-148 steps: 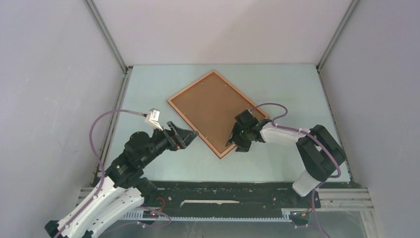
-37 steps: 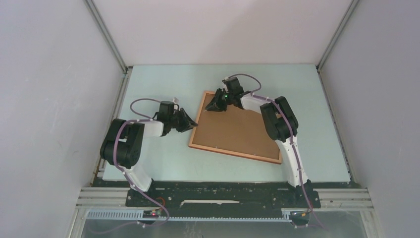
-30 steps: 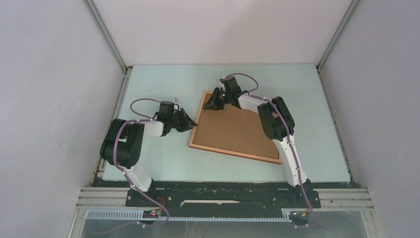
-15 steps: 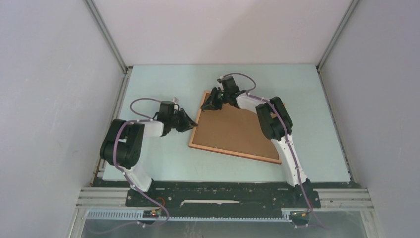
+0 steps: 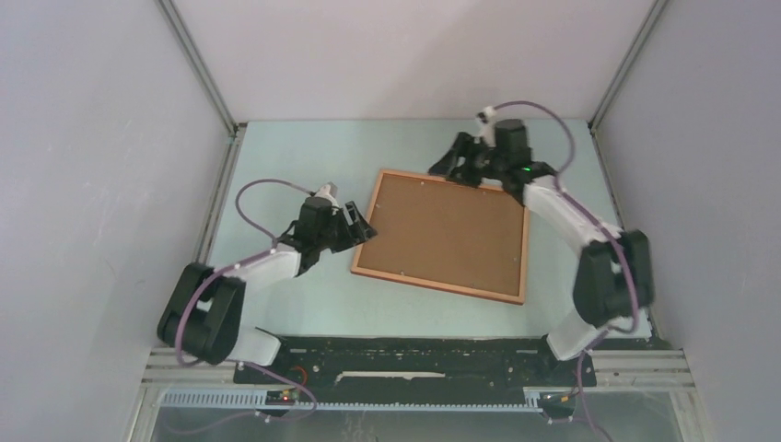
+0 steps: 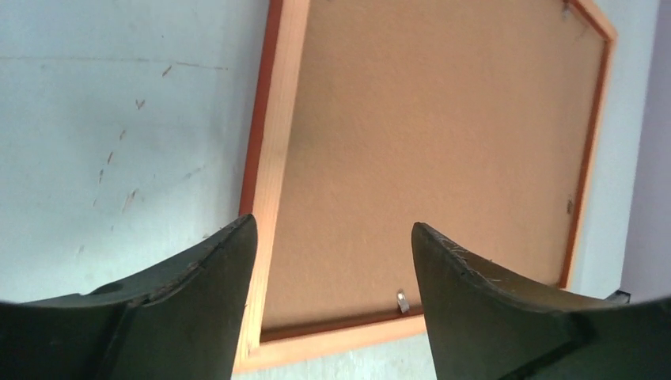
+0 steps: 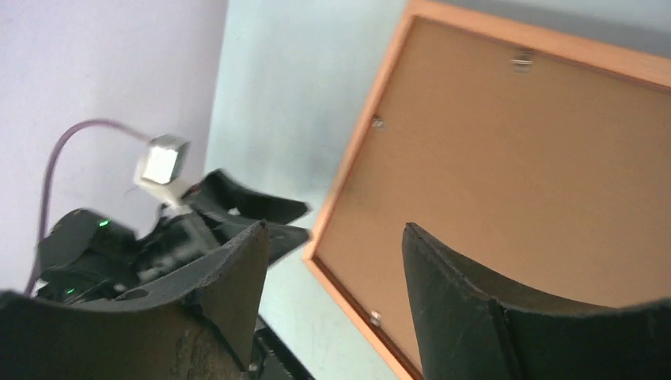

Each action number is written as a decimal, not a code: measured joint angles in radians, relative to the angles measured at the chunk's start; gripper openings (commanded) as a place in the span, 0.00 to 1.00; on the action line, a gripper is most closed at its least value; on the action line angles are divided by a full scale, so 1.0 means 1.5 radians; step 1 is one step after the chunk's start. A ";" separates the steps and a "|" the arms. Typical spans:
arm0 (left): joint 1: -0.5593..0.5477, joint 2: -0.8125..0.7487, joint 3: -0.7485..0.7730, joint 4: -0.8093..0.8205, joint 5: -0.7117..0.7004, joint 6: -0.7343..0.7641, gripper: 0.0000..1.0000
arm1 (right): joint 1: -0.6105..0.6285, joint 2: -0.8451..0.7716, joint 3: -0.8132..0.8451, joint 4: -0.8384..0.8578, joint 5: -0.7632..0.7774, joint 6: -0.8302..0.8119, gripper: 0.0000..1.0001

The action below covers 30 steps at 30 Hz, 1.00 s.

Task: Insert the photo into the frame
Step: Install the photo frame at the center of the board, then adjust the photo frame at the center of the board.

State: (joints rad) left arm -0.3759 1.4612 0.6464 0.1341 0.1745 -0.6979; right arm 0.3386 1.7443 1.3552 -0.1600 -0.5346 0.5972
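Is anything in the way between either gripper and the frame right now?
Nothing visible. The left gripper hangs open at the left edge of the frame, the right gripper open off its far edge, only the frame between them. A backing board fills the frame.

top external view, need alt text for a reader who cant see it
A reddish-brown wooden frame lies back side up on a pale green table, its brown backing board showing. The left hand is open beside its left edge and the right hand is open at its far edge, neither holding anything. No photo is visible.
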 measured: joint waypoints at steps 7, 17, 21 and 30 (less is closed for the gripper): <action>-0.016 -0.261 -0.127 0.017 -0.052 -0.025 0.97 | -0.156 -0.173 -0.200 -0.129 0.163 -0.027 0.69; -0.261 -0.404 -0.203 0.054 -0.128 -0.154 0.98 | -0.321 -0.295 -0.410 -0.216 0.276 -0.003 0.69; -0.343 -0.332 -0.207 0.086 -0.163 -0.205 0.99 | -0.350 -0.287 -0.460 -0.185 0.231 0.000 0.67; -0.425 -0.076 -0.205 0.211 -0.175 -0.304 1.00 | -0.326 -0.269 -0.501 -0.151 0.152 -0.005 0.66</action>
State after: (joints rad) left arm -1.0130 1.3476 0.3389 0.4511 -0.0875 -1.1538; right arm -0.1497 1.3411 0.6041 -0.3859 -0.3061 0.5903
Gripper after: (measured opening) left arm 0.996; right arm 0.665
